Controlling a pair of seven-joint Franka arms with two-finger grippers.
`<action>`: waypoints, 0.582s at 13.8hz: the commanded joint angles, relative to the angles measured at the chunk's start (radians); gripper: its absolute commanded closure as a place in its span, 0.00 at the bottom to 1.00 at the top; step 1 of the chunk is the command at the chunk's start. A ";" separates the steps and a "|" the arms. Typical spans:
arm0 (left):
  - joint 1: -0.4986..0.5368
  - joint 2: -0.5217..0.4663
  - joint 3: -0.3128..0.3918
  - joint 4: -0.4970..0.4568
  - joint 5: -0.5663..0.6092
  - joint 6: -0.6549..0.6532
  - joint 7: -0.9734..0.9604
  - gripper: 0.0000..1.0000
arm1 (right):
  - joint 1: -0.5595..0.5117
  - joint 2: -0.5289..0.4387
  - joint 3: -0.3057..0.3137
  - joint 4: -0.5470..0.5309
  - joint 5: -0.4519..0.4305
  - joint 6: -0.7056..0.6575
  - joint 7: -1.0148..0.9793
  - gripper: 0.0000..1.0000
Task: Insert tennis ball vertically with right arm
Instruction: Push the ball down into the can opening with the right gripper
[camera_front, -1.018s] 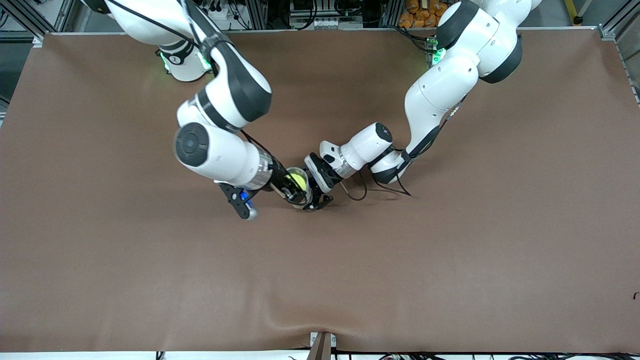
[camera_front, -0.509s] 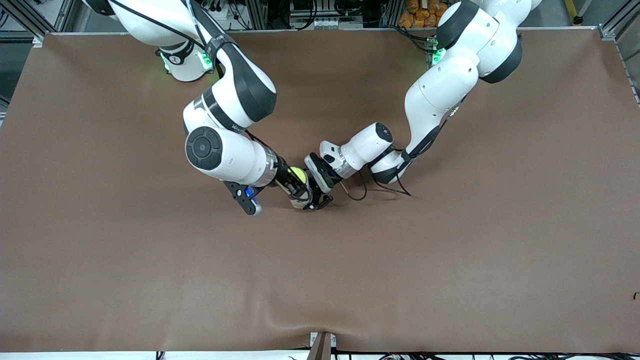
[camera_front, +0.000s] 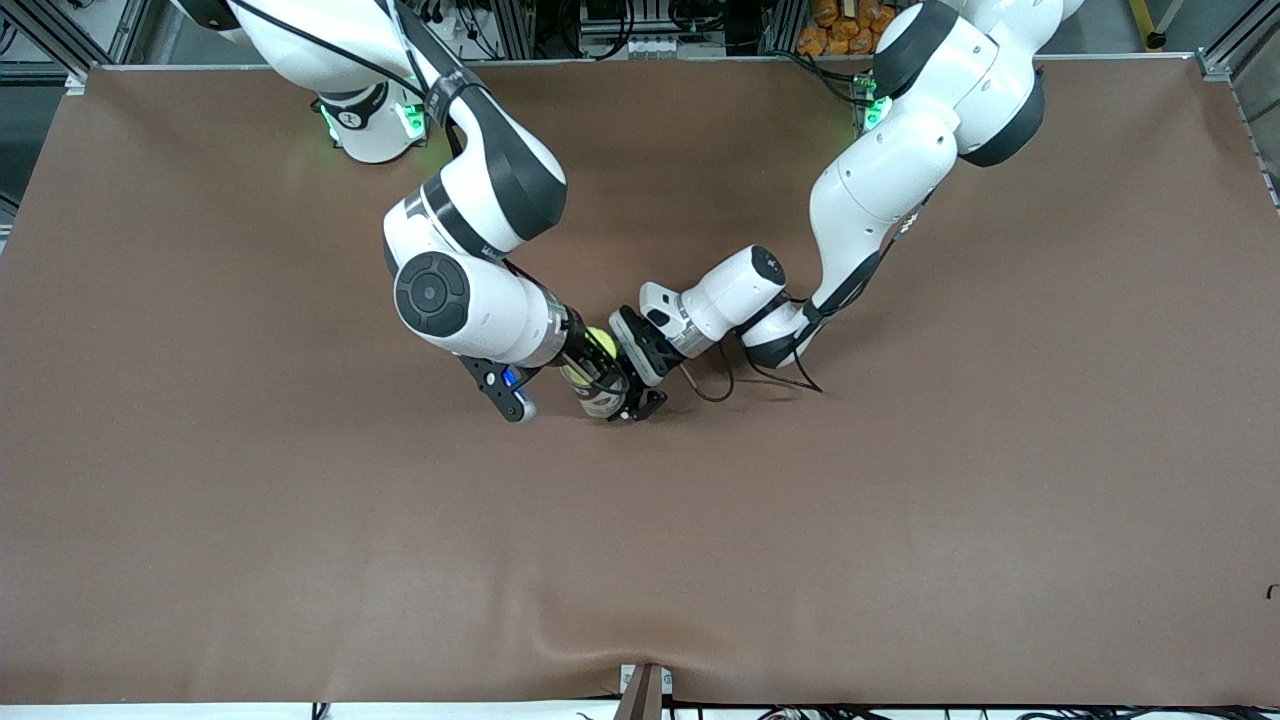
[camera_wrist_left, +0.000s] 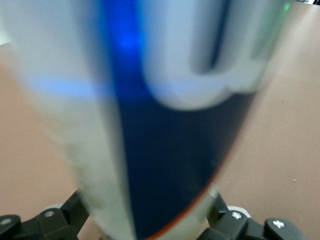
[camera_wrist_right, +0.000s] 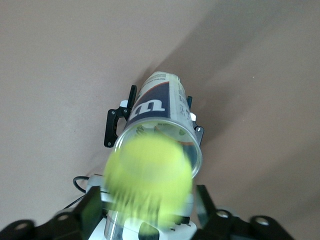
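A yellow-green tennis ball (camera_front: 600, 344) is at the open mouth of a clear tube can (camera_front: 598, 400) with a white and navy label, tilted mid-table. In the right wrist view the ball (camera_wrist_right: 150, 175) is smeared between my right gripper's (camera_wrist_right: 148, 204) fingers, which stand slightly apart from it, directly over the can's rim (camera_wrist_right: 165, 131). My right gripper (camera_front: 590, 364) hangs over the can. My left gripper (camera_front: 622, 398) is open around the can's lower body. In the left wrist view the can (camera_wrist_left: 165, 140) fills the frame between the fingers (camera_wrist_left: 222, 216).
The brown mat (camera_front: 900, 500) covers the whole table. A black cable (camera_front: 712, 388) loops on the mat beside the left wrist. The mat has a raised fold (camera_front: 600, 640) at the edge nearest the front camera.
My right arm's elbow and wrist have swung toward the left arm's end of the table, with the ball kept over the can. The left arm has not moved, but the can has tilted.
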 joint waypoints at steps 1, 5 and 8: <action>-0.006 0.006 0.009 0.012 -0.001 0.005 0.011 0.02 | -0.011 -0.012 0.000 0.013 -0.011 -0.044 0.020 0.00; -0.001 0.004 0.010 0.012 0.004 0.005 0.011 0.02 | -0.031 -0.030 -0.011 0.074 -0.015 -0.113 0.019 0.00; 0.002 0.003 0.010 0.012 0.004 0.005 0.011 0.00 | -0.124 -0.038 -0.028 0.174 -0.014 -0.169 -0.045 0.00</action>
